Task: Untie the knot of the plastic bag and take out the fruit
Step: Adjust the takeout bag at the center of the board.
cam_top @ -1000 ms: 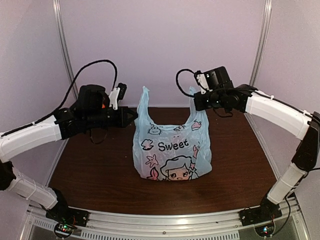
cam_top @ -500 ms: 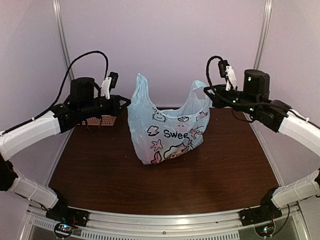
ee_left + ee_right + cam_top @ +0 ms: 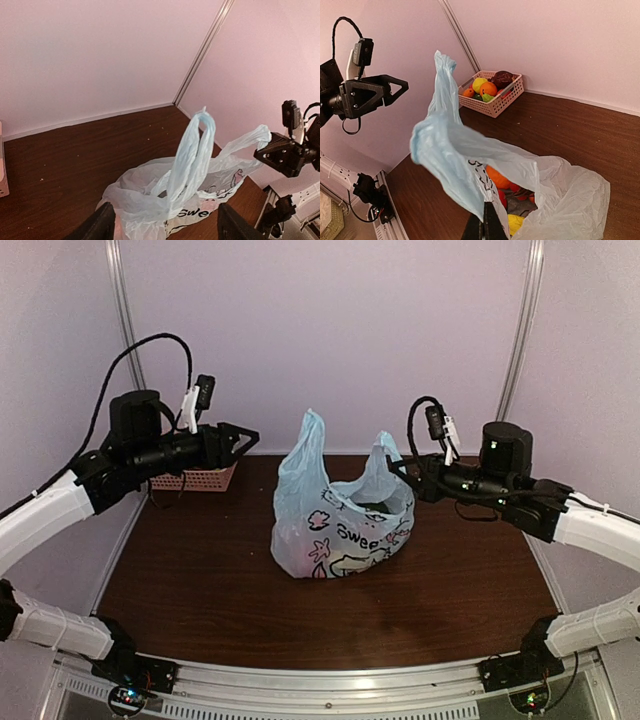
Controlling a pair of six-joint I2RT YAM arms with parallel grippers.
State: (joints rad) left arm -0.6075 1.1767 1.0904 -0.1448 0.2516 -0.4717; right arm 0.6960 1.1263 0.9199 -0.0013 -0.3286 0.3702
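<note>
- The right gripper (image 3: 485, 226) has its fingers pressed together on the film of a thin, translucent light blue plastic bag (image 3: 335, 530) with a black-line cartoon print. It pinches the right handle loop (image 3: 382, 455) at the very tips.
- In the right wrist view, the pinched plastic rises from the closed jaws as a crumpled blue strip.
- Just past those jaws the bag's mouth gapes. Inside lie toy fruit: a round orange piece (image 3: 496, 178), small red pieces (image 3: 514, 187) and a yellow piece (image 3: 516, 222) low by the fingers.
- The left handle loop (image 3: 312, 430) stands upright on its own, apart from the right loop and gripped by nothing.
- The left gripper (image 3: 245, 445) has its fingers spread wide with nothing between them. It hangs above the table, left of the bag and clear of it.
- The bag sits near the middle of the dark brown wooden table (image 3: 200, 570).
- A pink lattice basket (image 3: 195, 478) holding more toy fruit stands at the far left, well apart from the bag.
</note>
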